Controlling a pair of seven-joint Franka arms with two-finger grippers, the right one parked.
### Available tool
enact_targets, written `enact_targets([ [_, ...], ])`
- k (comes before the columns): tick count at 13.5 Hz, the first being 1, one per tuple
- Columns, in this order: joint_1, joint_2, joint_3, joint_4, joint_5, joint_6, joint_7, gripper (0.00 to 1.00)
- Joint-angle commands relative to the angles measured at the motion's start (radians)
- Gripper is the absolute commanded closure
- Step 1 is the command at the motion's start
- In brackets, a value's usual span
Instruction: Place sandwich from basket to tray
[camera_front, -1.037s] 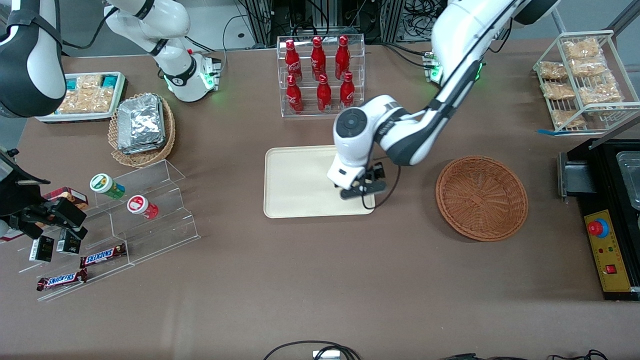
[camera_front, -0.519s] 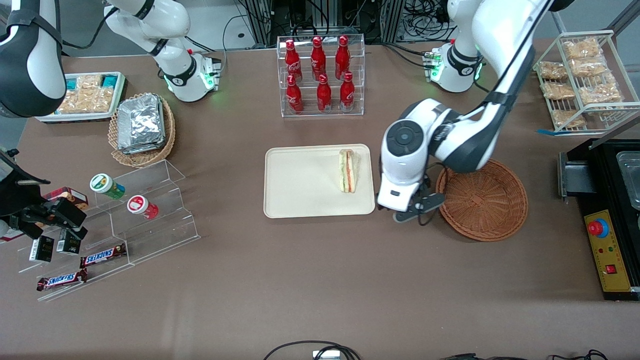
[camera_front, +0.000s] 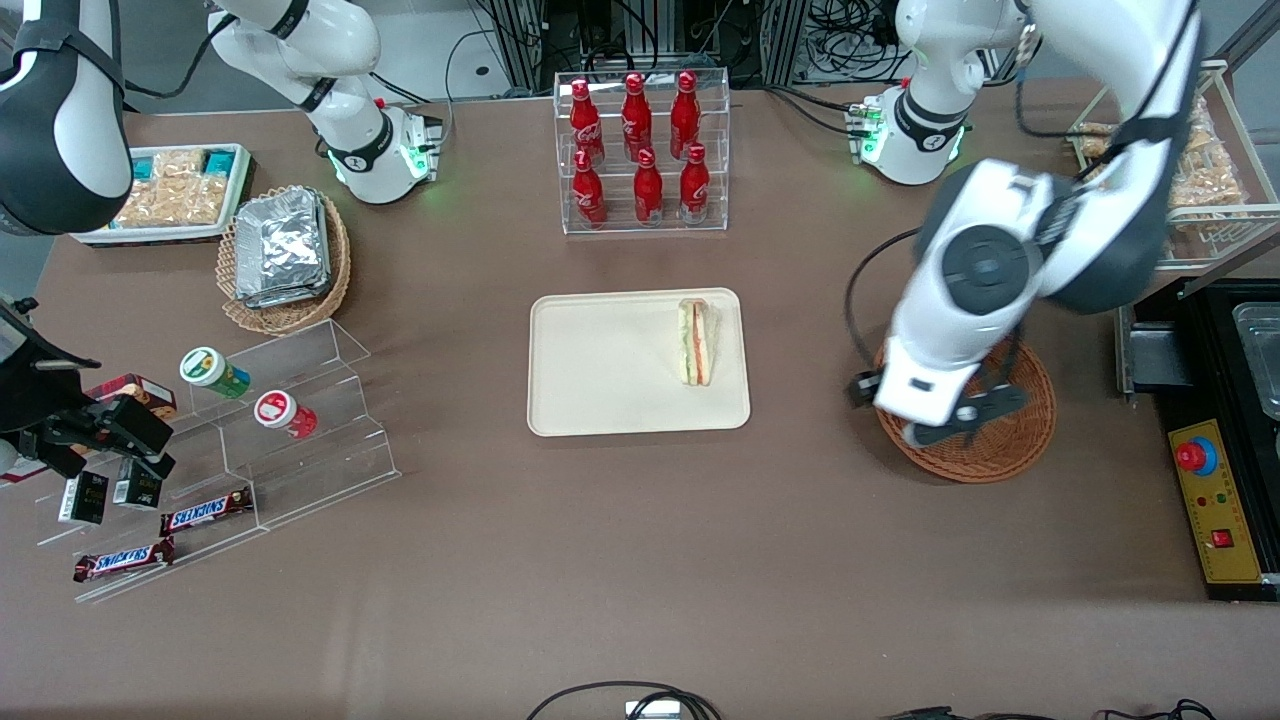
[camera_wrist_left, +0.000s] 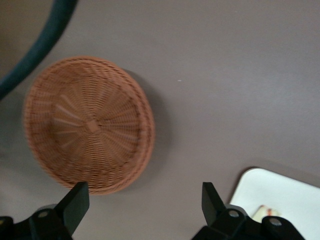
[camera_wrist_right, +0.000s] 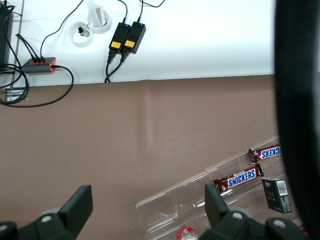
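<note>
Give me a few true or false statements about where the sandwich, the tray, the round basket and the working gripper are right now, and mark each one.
1. The sandwich lies on the tray. True.
2. The gripper is shut on the sandwich. False: it is open and holds nothing.
3. The basket has a sandwich in it. False: the wrist view shows only bare wicker.
4. The gripper hangs over the basket, clear of the tray. True.
5. The sandwich sits in the middle of the tray. False: it lies along the tray edge nearest the basket.
</note>
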Motion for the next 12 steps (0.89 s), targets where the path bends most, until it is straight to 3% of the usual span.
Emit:
enact_targets([
  [1,-0.002,-0.109,0.106,-0.02,-0.1,-0.061,0.166,0.01],
  [8,0.002,-0.261,0.28,-0.01,-0.183,-0.23,0.618,0.01],
  [12,-0.001,-0.276,0.299,0.072,-0.193,-0.314,0.749,0.01],
])
